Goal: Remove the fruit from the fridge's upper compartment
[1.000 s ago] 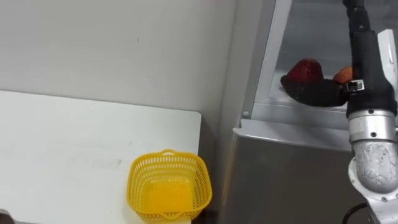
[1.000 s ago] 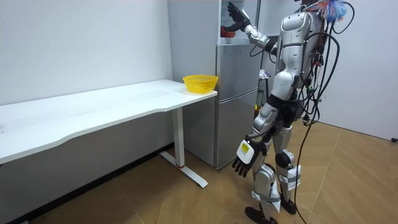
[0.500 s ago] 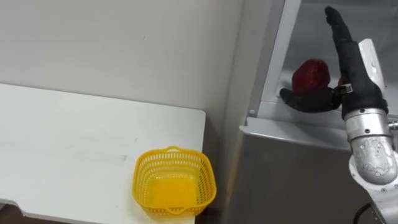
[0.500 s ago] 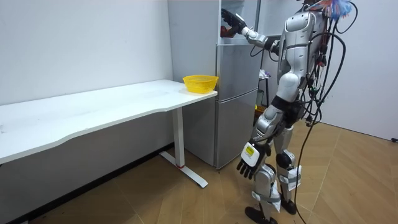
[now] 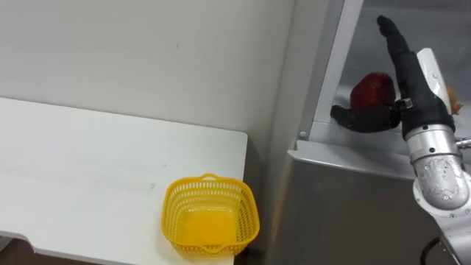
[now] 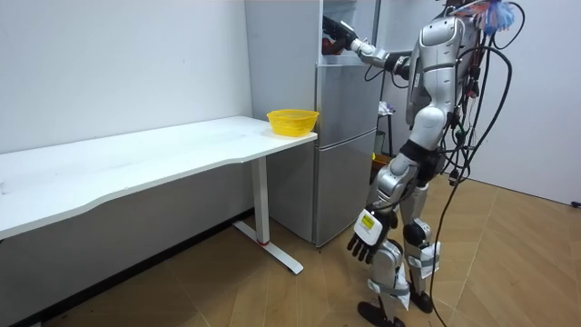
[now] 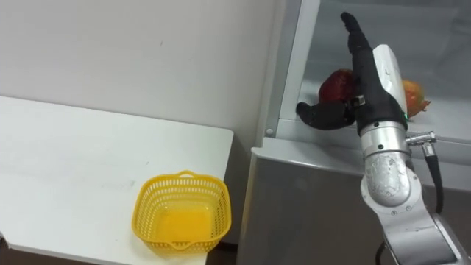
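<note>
A red fruit [image 5: 372, 87] lies on the shelf of the open upper fridge compartment [image 5: 353, 140]. An orange-red fruit [image 7: 413, 94] sits further right, partly hidden by my wrist. My right hand [image 5: 416, 88] is inside the compartment, open. Its fingers point forward and up just right of the red fruit, and its thumb stretches out in front of the fruit's base. Whether it touches the fruit I cannot tell. In the room view I stand facing the fridge [image 6: 345, 136] with my right hand [image 6: 338, 30] raised into it. My left hand [image 6: 366, 238] hangs by my thigh, fingers relaxed.
A yellow mesh basket [image 5: 210, 217], with nothing in it, stands on the right end of the long white table [image 5: 88, 184], close to the fridge's side. The grey lower fridge door [image 5: 346, 206] is closed below the compartment. A white wall runs behind the table.
My right hand has reached deeper into the compartment and closed in on the red fruit's right side. The view has shifted slightly as I leaned towards the fridge.
</note>
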Tool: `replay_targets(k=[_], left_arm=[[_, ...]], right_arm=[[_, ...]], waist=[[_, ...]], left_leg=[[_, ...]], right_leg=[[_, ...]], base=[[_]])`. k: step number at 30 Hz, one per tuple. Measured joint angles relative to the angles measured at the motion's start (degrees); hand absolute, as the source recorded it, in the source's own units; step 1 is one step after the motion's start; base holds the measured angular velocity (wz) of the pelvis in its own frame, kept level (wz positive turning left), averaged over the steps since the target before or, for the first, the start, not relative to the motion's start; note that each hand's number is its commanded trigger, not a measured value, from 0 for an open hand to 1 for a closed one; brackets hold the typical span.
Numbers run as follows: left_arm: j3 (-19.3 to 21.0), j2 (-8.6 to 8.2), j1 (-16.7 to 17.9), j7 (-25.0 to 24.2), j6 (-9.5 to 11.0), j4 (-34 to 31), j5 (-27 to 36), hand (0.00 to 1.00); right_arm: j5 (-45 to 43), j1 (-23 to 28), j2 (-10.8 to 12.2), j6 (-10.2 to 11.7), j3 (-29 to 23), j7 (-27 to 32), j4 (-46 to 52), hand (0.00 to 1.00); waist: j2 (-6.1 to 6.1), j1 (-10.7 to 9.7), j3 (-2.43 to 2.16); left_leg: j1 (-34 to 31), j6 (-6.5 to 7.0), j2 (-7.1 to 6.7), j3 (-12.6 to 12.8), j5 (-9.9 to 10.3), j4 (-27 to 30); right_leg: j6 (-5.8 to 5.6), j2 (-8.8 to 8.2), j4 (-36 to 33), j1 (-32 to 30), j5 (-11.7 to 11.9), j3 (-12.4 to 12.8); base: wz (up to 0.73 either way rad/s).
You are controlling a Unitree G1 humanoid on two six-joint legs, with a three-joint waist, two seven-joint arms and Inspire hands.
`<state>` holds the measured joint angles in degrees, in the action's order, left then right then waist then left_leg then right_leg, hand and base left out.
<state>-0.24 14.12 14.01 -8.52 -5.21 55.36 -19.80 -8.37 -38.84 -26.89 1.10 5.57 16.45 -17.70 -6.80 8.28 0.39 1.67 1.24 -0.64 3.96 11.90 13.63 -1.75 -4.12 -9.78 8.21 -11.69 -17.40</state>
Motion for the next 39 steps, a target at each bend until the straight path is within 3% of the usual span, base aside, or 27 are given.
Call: replay_targets(k=[7,20,30,39], left_arm=[[0.0,-0.01,0.1,0.3,-1.9,-0.1,-0.1,0.00],[-0.1,-0.05,0.2,1.2,-2.3,-0.2,-1.1,0.00],[-0.1,-0.05,0.2,1.3,-3.0,-0.2,-1.2,0.00],[0.0,-0.08,-0.2,0.2,-4.1,0.0,-1.2,0.00]], right_arm=[[1.4,-1.6,0.0,-0.7,0.0,0.0,-2.3,0.00],[10.8,-2.7,0.0,-1.2,0.0,-0.1,-6.1,0.00],[11.4,-2.8,0.0,-1.2,0.0,-0.4,-6.1,0.00],[12.9,-3.1,-0.2,-2.2,-0.1,-4.5,-6.3,0.00]], waist=[[0.03,0.1,-0.02],[0.28,-0.1,-0.08],[0.38,-0.2,-0.15],[0.50,-0.2,-0.33]], left_leg=[[-0.1,0.00,-0.01,-0.2,0.0,0.0],[0.6,-0.01,-0.10,-0.9,0.0,0.0],[0.4,-0.01,-0.13,-1.1,0.0,0.0],[0.6,-0.11,-0.10,-1.2,-0.1,0.0]], right_leg=[[0.00,0.04,0.0,0.0,0.0,0.0],[0.00,0.05,0.0,1.0,0.0,-0.4],[0.00,0.06,0.0,0.9,0.0,-0.6],[0.00,0.07,0.0,1.0,0.0,-0.6]], base=[[0.00],[0.03],[0.00],[0.00]])
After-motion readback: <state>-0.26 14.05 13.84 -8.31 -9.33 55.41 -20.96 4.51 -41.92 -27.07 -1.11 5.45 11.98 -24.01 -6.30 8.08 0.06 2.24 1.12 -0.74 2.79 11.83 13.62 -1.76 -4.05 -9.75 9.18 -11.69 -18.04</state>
